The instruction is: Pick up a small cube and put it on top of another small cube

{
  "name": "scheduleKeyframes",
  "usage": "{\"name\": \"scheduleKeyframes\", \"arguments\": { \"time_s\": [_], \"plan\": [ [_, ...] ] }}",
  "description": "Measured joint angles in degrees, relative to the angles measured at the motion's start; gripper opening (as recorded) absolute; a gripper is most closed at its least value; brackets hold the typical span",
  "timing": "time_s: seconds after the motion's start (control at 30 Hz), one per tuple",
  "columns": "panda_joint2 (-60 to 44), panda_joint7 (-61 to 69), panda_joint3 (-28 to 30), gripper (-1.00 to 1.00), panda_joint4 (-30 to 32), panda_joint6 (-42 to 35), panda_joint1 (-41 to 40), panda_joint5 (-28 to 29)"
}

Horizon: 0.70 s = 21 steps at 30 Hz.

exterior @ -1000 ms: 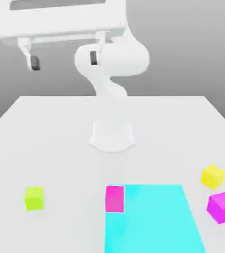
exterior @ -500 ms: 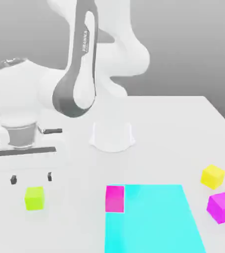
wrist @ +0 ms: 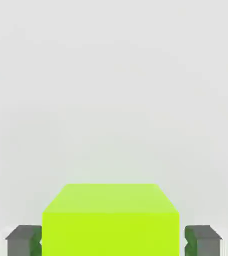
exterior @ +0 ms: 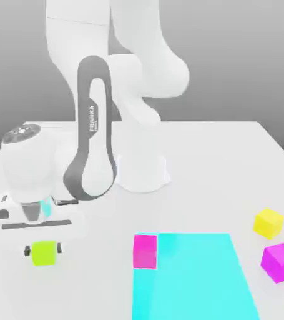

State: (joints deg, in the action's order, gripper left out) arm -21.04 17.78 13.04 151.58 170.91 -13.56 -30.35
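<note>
The small lime-green cube rests on the white table near its front edge, at the exterior view's left. My gripper has come straight down over it and is open around it, one dark finger at each side. In the hand view the lime-green cube sits between the two grey fingertips of the gripper. Another small cube, yellow, lies at the exterior view's right, with a magenta cube just in front of it.
A flat cyan rectangle covers the table's front middle, with a pink cube at its far-left corner. The arm's white base stands at the table's centre, and the arm's links hang over the left half.
The arm swung down from high above the table to the lime-green cube. The fingers, wide apart above the cube half a second ago, have dropped around it.
</note>
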Motion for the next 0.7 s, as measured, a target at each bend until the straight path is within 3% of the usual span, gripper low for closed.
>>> {"name": "scheduleKeyframes", "arguments": {
  "time_s": [0.13,0.5,0.7],
  "plan": [
    [1.0,-1.0,1.3,-1.00,0.3,-0.7,1.0,1.4],
    [12.8,-15.7,15.0,-1.00,2.5,-9.0,10.6,19.0],
    [13.7,-6.7,6.5,-1.00,-1.5,-12.4,17.4,23.2]
  ]
}}
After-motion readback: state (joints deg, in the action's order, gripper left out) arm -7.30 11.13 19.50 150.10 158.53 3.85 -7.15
